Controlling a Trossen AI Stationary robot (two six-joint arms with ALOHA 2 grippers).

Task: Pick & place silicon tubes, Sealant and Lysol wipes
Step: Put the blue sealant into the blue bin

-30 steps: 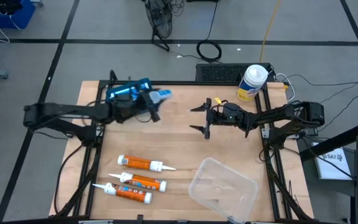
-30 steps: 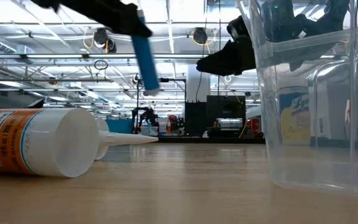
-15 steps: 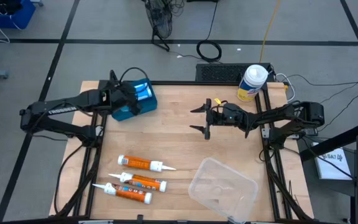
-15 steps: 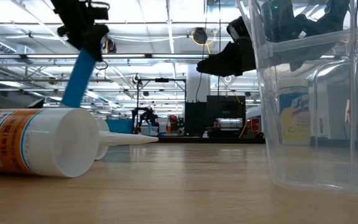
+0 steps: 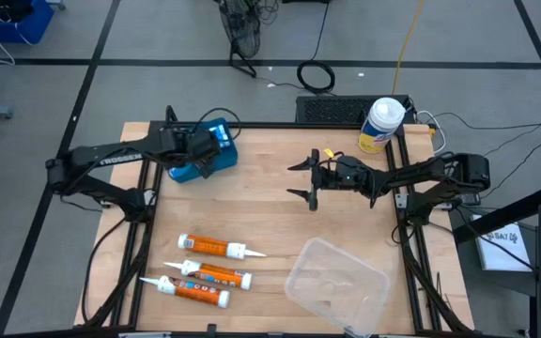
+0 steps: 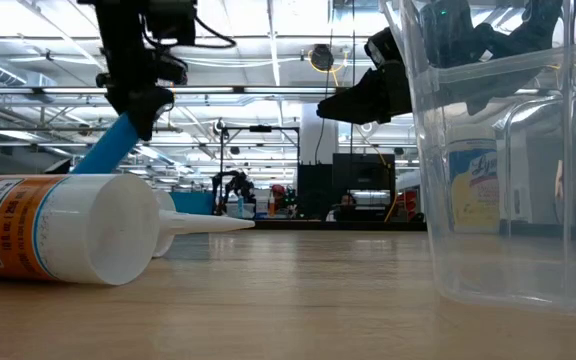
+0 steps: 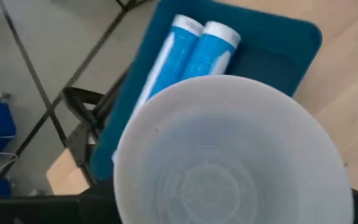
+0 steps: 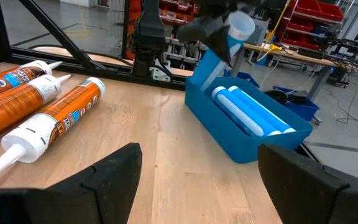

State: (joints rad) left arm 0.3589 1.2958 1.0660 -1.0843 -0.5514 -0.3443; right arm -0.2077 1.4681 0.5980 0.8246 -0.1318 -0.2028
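Note:
My left gripper [image 5: 198, 147] is over the blue bin [image 5: 216, 161] at the table's far left, shut on a blue tube [image 8: 215, 62]. The tube slants down into the bin, and its white round base [image 7: 229, 155] fills the left wrist view. Two more blue tubes [image 8: 248, 112] lie side by side in the bin. My right gripper [image 5: 306, 178] is open and empty above the middle of the table. Three orange sealant tubes [image 5: 212, 272] lie on their sides at the near left. The Lysol wipes canister [image 5: 381, 124] stands upright at the far right corner. My left gripper pinches the blue tube near its upper, white base end [image 8: 230, 37]. The fingers come from above and lie across the tube. The tube hangs slanted below the fingers [image 6: 133, 100] with its lower end down in the bin. The tube's base hides the fingertips in the wrist view.
A clear plastic container [image 5: 336, 280] stands at the near right and fills the right side of the low view [image 6: 508, 160]. Bare wood lies between the bin, the orange tubes and my right gripper. The table frame's black rails run along both sides.
My left gripper has carried the blue tube toward the table's left edge, to a place over the blue bin. The tube has tipped from nearly upright to a slant, and its lower end has gone down into the bin. The gripper has stayed shut on it.

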